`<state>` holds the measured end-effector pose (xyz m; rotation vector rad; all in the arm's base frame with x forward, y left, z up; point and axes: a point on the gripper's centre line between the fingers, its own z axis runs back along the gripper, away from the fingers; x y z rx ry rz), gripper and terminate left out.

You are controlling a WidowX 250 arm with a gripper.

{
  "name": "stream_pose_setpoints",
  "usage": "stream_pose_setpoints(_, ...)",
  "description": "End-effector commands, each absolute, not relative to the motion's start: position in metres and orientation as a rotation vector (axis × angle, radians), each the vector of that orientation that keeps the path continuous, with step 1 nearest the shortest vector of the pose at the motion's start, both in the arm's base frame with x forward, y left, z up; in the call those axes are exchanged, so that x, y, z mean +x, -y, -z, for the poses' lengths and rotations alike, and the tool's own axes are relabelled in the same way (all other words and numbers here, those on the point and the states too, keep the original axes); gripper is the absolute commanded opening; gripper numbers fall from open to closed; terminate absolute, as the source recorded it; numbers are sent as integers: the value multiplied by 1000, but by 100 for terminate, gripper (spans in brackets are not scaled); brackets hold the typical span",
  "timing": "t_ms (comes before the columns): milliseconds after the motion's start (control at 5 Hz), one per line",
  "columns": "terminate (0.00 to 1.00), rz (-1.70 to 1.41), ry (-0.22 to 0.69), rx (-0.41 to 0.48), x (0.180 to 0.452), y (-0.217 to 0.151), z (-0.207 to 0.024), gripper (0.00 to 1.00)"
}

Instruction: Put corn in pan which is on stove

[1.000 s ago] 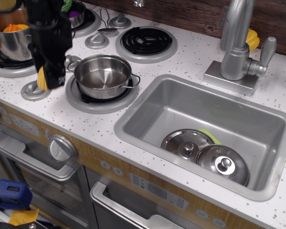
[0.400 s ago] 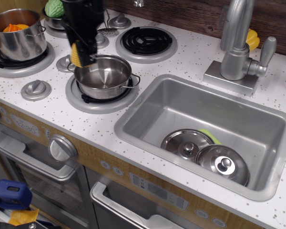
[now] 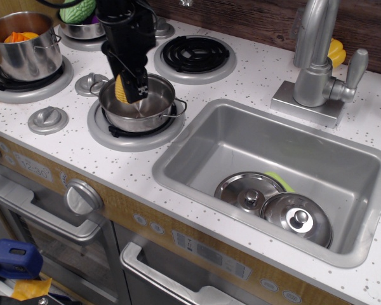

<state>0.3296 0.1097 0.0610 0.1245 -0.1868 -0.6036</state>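
Observation:
The black gripper (image 3: 129, 88) is shut on the small yellow corn (image 3: 121, 88) and holds it just above the left part of the pan (image 3: 153, 108). The pan is a shallow shiny steel pot with wire handles, standing on the front burner (image 3: 134, 133) of the white speckled stove (image 3: 70, 143). The corn's lower end hangs inside the pan's rim; I cannot tell whether it touches the bottom.
A taller steel pot (image 3: 25, 49) with orange food stands at the left. A small steel bowl (image 3: 82, 28) with a green vegetable sits at the back left. A black coil burner (image 3: 195, 54) lies behind the pan. The sink (image 3: 197, 140) to the right holds two lids (image 3: 273, 206); the faucet (image 3: 317, 57) stands behind it.
The gripper carried the corn from the stove's left front to the right, over the pan.

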Motion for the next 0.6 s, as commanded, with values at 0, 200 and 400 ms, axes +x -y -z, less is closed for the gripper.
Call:
stream_pose_setpoints(0,0,621,229,145,338,-113,-71,100)
stream_pose_setpoints(200,0,621,229,145,338,-113,-71,100)
stream_pose_setpoints(400,100,621,229,145,338,-113,-71,100)
